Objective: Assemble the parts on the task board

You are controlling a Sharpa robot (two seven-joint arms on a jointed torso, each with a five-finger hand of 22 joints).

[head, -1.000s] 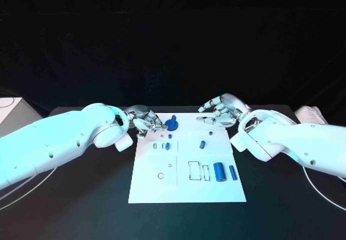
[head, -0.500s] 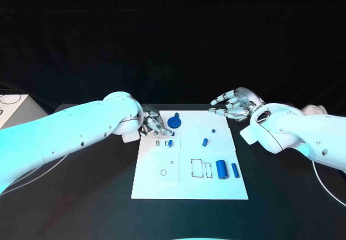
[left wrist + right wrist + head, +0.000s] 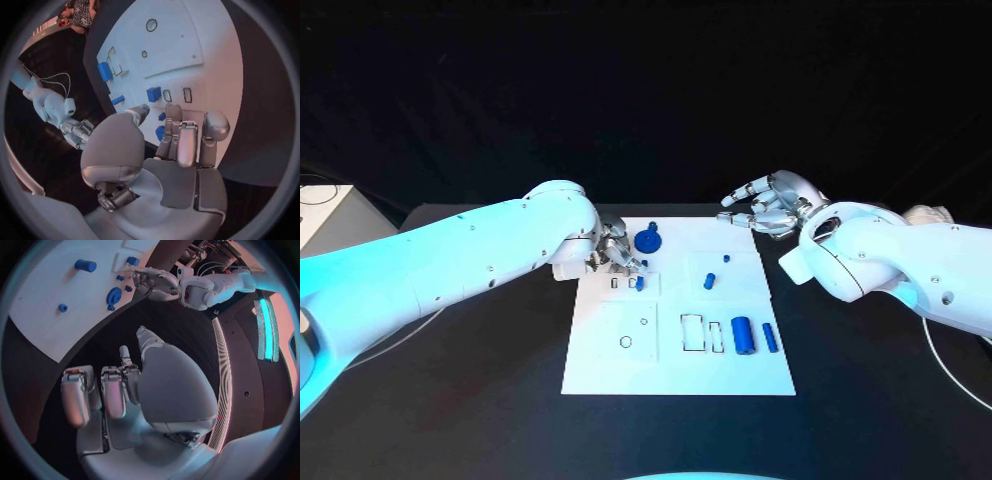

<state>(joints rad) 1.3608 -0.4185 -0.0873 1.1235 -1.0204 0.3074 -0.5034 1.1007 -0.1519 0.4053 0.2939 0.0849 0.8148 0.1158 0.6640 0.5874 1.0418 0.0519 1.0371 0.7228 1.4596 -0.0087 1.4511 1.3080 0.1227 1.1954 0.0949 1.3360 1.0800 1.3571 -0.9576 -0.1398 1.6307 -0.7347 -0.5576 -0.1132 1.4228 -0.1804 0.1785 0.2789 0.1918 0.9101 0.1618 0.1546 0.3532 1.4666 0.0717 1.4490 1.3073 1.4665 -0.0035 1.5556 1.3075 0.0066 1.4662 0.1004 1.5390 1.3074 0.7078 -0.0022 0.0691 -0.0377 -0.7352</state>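
Note:
The white task board (image 3: 678,350) lies in the middle of the table. On it are a blue gear-like part (image 3: 648,240), a small blue part (image 3: 636,283), a short blue peg (image 3: 710,281), a thick blue cylinder (image 3: 741,336) and a slim one (image 3: 769,337). My left hand (image 3: 615,250) hovers over the board's far left corner beside the gear, fingers curled (image 3: 187,140). Blue shows between its thumb and fingers; whether it holds anything is unclear. My right hand (image 3: 764,208) hangs beyond the board's far right corner, fingers loosely bent (image 3: 112,390) and holding nothing.
Empty outlined slots (image 3: 691,334) and small holes (image 3: 626,343) mark the board's near half. A white box (image 3: 329,215) stands at the table's left edge, and a pale object (image 3: 923,214) lies at the far right. In the right wrist view the board (image 3: 44,295) lies with my left hand (image 3: 150,282) over its corner.
My left hand has crept a little further over the board's far left corner. My right hand has drawn back off the board toward the far right.

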